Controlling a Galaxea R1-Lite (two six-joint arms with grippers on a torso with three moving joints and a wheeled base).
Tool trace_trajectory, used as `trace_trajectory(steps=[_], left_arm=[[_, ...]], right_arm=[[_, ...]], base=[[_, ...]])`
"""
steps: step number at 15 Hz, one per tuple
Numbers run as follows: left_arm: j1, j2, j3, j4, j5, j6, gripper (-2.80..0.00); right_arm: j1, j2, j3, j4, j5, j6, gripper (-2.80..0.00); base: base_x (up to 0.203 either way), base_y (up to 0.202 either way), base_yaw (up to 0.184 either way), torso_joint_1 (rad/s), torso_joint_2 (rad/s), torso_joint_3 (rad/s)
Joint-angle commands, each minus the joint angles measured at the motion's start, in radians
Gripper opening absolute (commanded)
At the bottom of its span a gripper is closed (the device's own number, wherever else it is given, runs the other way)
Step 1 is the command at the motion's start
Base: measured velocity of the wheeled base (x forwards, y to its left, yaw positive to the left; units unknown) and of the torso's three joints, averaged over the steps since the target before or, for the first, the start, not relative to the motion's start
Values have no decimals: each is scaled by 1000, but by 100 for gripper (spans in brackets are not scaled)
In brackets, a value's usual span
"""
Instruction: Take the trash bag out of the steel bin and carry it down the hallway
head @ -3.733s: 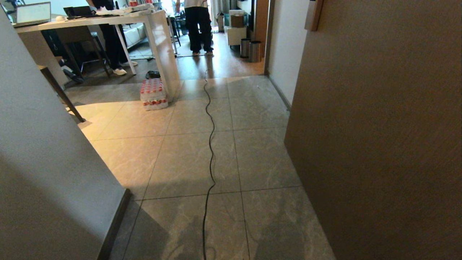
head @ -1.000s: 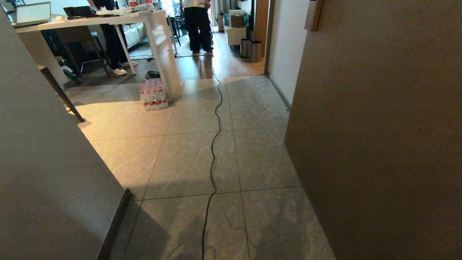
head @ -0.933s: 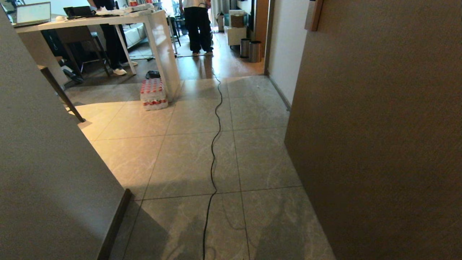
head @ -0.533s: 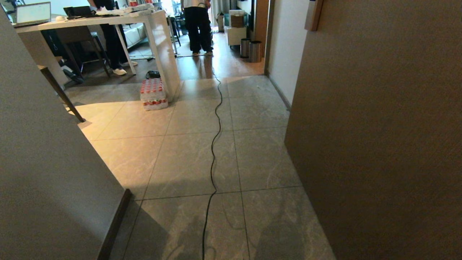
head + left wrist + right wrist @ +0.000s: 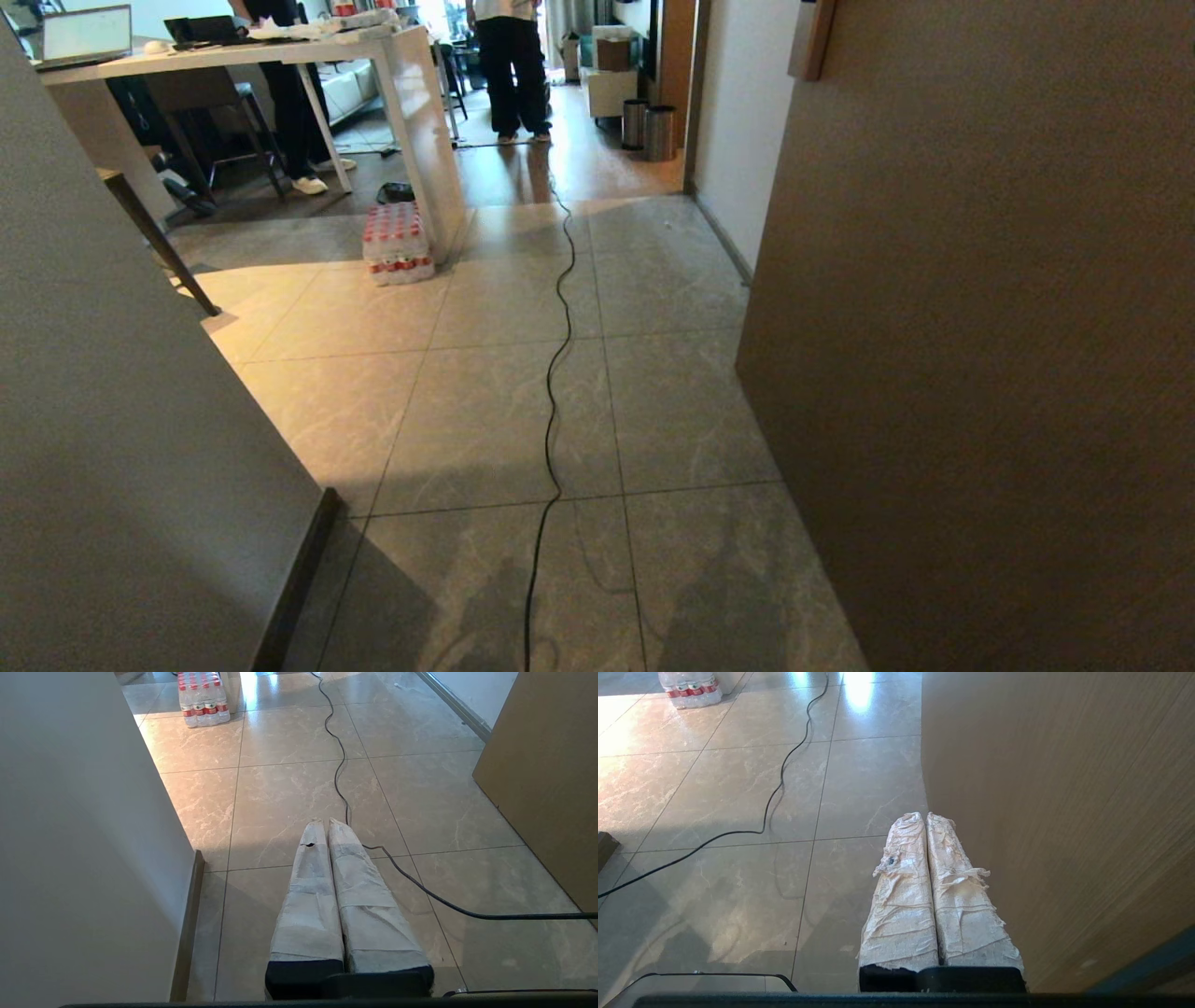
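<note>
Head view: I'm looking down the hallway (image 5: 523, 373), grey-beige tiles between a pale wall (image 5: 103, 448) on my left and a brown wood panel (image 5: 980, 355) on my right. A black cable (image 5: 554, 373) snakes along the floor away from me. Far end, against the right wall, two steel bins stand side by side; the steel bin (image 5: 659, 133) nearer me is just beside the other one (image 5: 634, 124). I can't make out the trash bag from here. A white desk (image 5: 411, 121) stands at the left with a pack of water bottles (image 5: 398, 242) at its foot, and a laptop (image 5: 86, 34) on top. Two people stand beyond, one behind the desk (image 5: 289, 103), one in dark trousers (image 5: 513, 75) further back. Neither arm is in this view. Left wrist view: left hand (image 5: 325, 822) hangs above the tiles, wrapped fingers (image 5: 308, 886) pressed together, nothing in them; cable and bottle pack ahead. Right wrist view: right hand (image 5: 924, 815) likewise, taped fingers (image 5: 957, 896) together and empty, close beside the wood panel.
</note>
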Motion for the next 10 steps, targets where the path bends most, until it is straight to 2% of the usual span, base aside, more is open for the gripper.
trace_trajectory(steps=[1,10], left_arm=[[0,0,12,0,0,0,-280],[0,0,11,0,0,0,-280]], right_arm=[[2,1,0,-1,0,0,-280],[0,1,0,0,0,0,-280]], base=[[0,0,0,0,0,0],[0,0,0,0,0,0]])
